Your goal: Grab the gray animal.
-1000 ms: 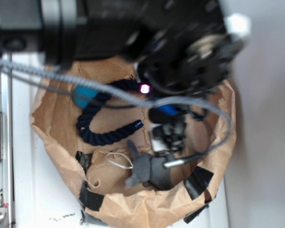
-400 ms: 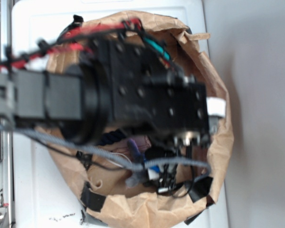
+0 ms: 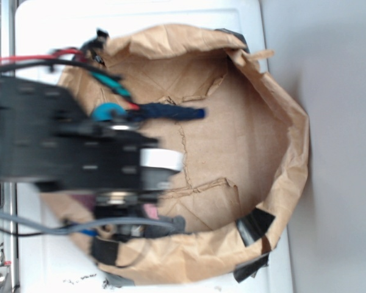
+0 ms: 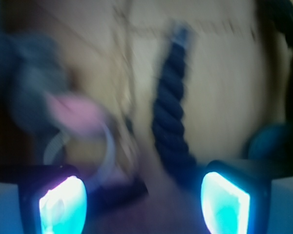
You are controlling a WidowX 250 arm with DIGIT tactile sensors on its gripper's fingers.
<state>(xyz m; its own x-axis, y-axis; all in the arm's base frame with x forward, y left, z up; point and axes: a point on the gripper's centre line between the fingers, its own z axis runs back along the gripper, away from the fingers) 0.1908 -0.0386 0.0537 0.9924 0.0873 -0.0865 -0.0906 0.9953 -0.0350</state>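
- Arm (image 3: 55, 146) has swung to the bag's (image 3: 293, 152) left; gray animal (image 4: 31, 83) gone from its earlier spot.
- Gripper (image 4: 144, 200): fingers apart, nothing between them; grab apparently incomplete.

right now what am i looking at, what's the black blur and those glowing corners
The black blur is a robot arm, seen by an outside camera above a crumpled brown paper tub. The other picture comes from a camera on the arm's wrist. The glowing corners are the two tips of its pincer, standing apart and apparently holding nothing. In the tub lie a navy rope and a teal ball. The gray animal is probably the blurred shape at upper left.
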